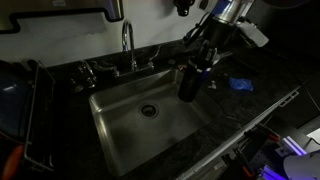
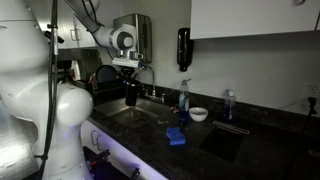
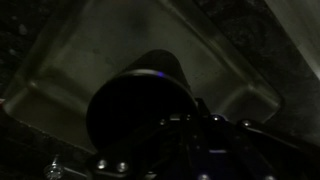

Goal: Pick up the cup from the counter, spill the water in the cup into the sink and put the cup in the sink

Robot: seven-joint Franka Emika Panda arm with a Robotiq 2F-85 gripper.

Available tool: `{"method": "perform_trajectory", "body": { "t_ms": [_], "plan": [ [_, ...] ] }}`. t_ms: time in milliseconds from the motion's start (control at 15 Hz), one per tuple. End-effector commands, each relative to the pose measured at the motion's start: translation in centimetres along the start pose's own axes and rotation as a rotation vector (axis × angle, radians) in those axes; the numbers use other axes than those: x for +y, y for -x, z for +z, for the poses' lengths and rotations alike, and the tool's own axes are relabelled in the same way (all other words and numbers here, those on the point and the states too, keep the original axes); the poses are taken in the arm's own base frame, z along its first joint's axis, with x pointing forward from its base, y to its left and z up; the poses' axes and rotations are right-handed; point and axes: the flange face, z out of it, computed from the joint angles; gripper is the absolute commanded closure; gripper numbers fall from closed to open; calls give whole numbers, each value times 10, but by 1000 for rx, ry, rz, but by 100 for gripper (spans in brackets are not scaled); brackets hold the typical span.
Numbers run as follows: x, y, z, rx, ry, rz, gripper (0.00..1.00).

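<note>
A dark cup (image 1: 188, 84) hangs in my gripper (image 1: 197, 68) over the right edge of the steel sink (image 1: 130, 125). The cup is roughly upright in both exterior views (image 2: 131, 95). In the wrist view the cup (image 3: 135, 95) fills the middle, its round dark body pointing at the sink basin (image 3: 90, 50) below. My gripper (image 3: 190, 125) is shut on the cup. No water stream shows.
A faucet (image 1: 127, 45) stands behind the sink. A dish rack (image 1: 25, 110) is beside the sink. A blue sponge (image 2: 176, 136), a white bowl (image 2: 199, 114), a soap bottle (image 2: 184, 97) and another bottle (image 2: 229, 104) sit on the dark counter (image 2: 250, 150).
</note>
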Motion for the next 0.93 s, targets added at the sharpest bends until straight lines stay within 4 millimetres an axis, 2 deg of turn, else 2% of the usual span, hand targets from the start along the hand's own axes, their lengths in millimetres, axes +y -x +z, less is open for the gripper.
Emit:
{"method": "perform_trajectory", "body": {
  "t_ms": [0, 467, 867],
  "plan": [
    [0, 0, 20, -7, -157, 10, 98],
    [1, -7, 83, -25, -350, 101, 98],
    [1, -14, 107, -25, -448, 218, 98]
  ]
}}
